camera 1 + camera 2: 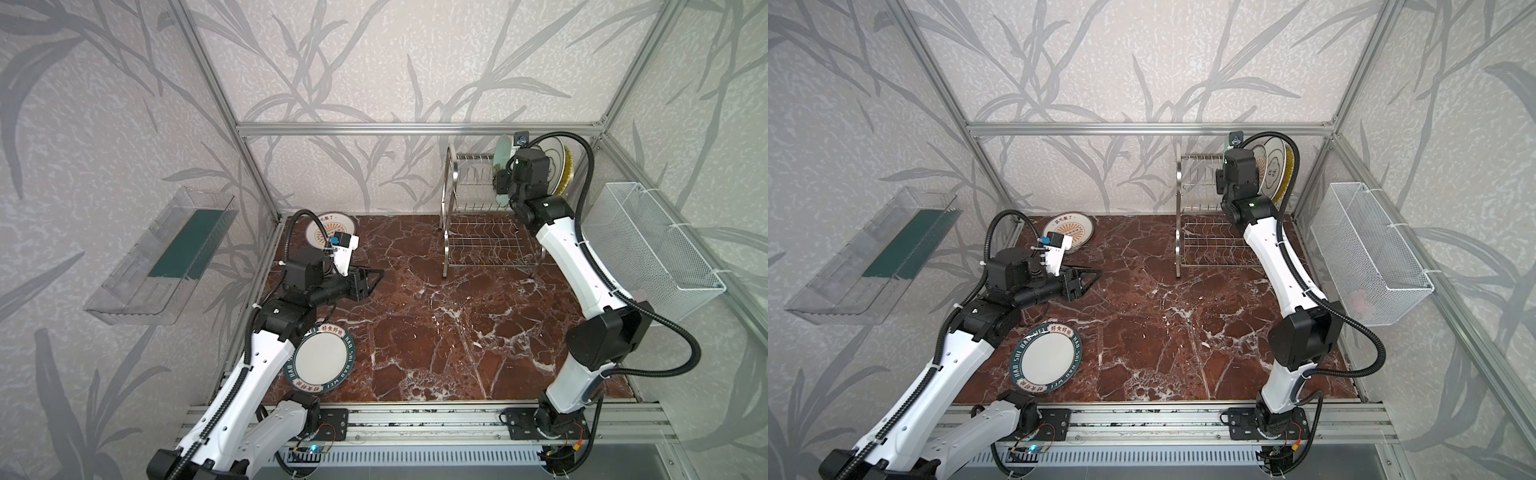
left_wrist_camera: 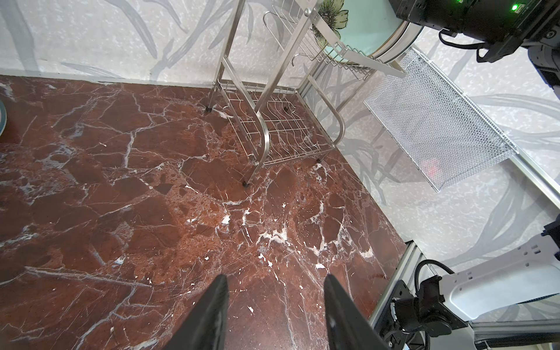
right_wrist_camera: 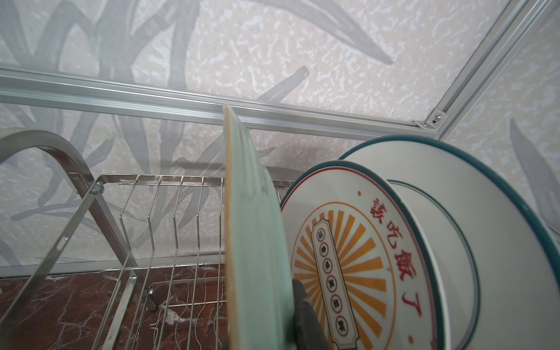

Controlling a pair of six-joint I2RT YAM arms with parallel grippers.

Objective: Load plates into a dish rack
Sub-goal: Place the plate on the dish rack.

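Four plates stand on edge in the upper tier of the dish rack [image 1: 482, 245], crowded toward the end nearest the white mesh basket [image 1: 648, 249]. First comes the pale green plate [image 1: 501, 151], then the racked sunburst plate [image 3: 342, 263], the cloud-outline plate [image 1: 1273, 166] and, last at that end, the yellow woven-look plate [image 1: 567, 168]. The pale green plate is upright and just beside the racked sunburst plate, on the side of the rack's free slot wires. I cannot tell whether its lower edge sits in a slot. The right gripper [image 1: 500, 183] pinches this plate at its rim. One dark finger [image 3: 303, 306] lies flat against the face turned to the sunburst plate, and the other finger is hidden behind the plate. Two more plates lie flat on the desk [image 1: 457, 332], well apart from the rack on the left arm's side: the loose sunburst plate [image 1: 328, 226] near the back wall and the teal-lettered plate [image 1: 322, 359] toward the front edge. Between these two the left gripper [image 2: 275, 281] hovers over bare desk, pointing toward the rack, its jaws spread with nothing between them. The mesh basket hangs on the side wall just beyond the rack. A clear plastic tray [image 1: 166, 257] hangs on the opposite wall, far from the rack.
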